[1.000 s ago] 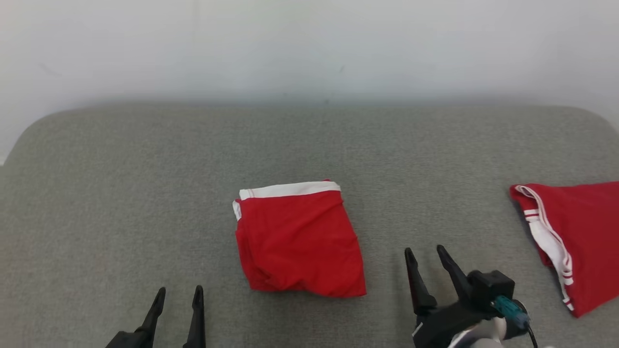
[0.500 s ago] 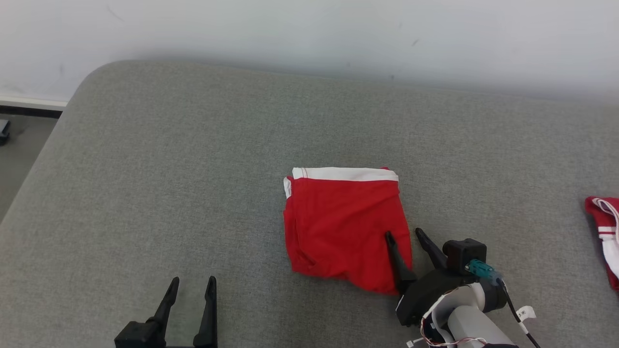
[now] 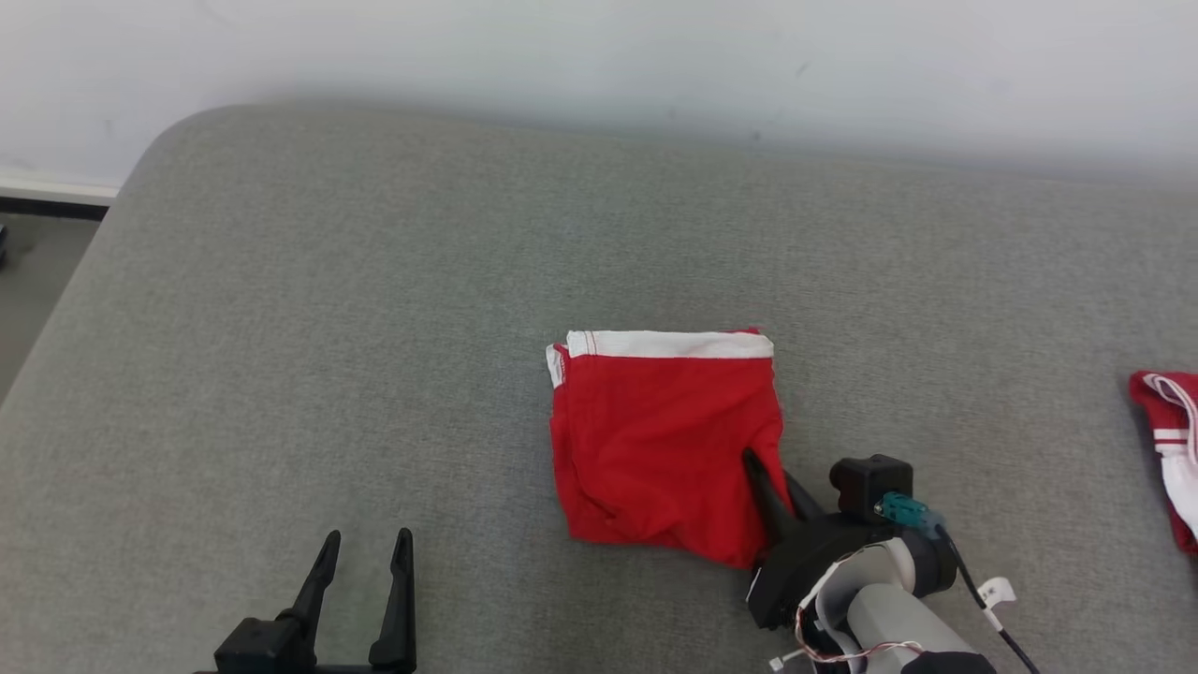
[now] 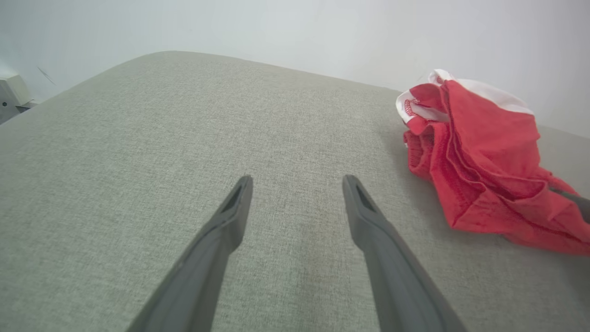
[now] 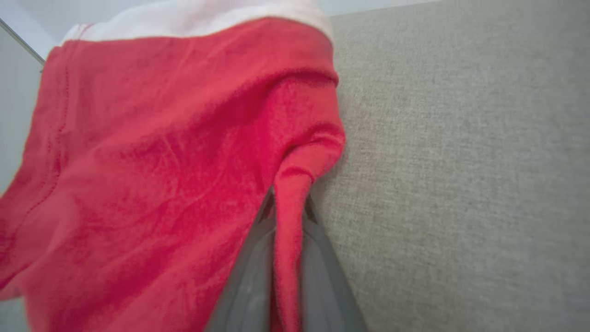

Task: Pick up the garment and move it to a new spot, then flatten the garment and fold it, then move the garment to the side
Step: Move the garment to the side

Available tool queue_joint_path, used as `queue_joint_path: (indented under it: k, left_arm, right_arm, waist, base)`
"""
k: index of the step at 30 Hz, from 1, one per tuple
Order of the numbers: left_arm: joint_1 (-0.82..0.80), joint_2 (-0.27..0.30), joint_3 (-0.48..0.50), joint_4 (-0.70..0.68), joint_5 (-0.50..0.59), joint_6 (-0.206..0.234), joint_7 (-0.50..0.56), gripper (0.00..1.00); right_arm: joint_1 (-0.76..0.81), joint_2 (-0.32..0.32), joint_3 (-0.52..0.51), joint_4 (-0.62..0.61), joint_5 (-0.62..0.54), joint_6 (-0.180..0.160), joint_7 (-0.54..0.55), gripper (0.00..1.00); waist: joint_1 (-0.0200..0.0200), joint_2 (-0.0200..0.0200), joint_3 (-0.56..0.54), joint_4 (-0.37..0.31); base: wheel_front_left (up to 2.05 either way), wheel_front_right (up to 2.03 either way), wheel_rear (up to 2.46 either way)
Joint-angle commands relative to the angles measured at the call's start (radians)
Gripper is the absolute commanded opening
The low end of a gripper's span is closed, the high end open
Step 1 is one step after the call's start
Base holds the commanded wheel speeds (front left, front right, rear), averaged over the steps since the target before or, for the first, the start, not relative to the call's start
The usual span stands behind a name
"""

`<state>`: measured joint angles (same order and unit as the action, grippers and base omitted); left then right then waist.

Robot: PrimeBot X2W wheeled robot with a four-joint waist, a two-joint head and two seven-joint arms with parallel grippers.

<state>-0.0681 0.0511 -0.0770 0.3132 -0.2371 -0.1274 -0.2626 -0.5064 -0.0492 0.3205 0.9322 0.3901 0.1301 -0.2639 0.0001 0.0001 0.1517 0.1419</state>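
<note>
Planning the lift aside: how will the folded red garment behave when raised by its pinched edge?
Likely floppy: the folded red garment bunches into a ridge where the right gripper pinches it. Probably light, being thin cloth. Lifted by one edge, its layers may unfold and hang.

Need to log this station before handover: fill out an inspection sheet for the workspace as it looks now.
Surface: grey fabric-covered pad with a rounded far-left corner; no stains seen.
Job's things: folded red garment, white waistband on its far edge, lying mid-surface.
Clutter: second red-and-white garment at the right edge of the head view.
Hands: left hand open, apart from the garment; right hand shut on a pinched fold at the folded red garment's right edge.
Cables: black cable with teal connector and white tag at the right wrist; thin wires exposed beside the forearm.
Surroundings: pale wall behind; floor past the left side.
</note>
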Motion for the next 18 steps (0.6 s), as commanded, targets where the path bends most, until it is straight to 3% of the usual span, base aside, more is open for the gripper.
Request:
queue_joint_path:
  k: [1,8,18]
  left_arm:
    - [-0.01,-0.001,0.003,-0.003,0.004,0.004,-0.003,1.0]
    - [0.009,-0.001,0.001,-0.005,0.016,0.001,-0.003,1.0]
    - [0.017,-0.001,0.006,-0.014,0.027,-0.001,-0.003,1.0]
  right_arm:
    - [0.005,-0.003,-0.016,-0.009,-0.006,0.0,0.001,0.0]
    - [0.052,-0.002,-0.07,-0.042,-0.021,0.0,0.001,0.0]
    - [0.118,-0.001,-0.113,-0.068,-0.05,0.0,0.0,0.0]
  waist:
    - [-0.0001,-0.0001,-0.012,-0.022]
    - [-0.0001,-0.0001,-0.043,-0.098]
    - [-0.0001,-0.0001,-0.066,-0.329]
  base:
    - [0.0,0.0,0.0]
    - [0.0,0.0,0.0]
    - [0.0,0.0,0.0]
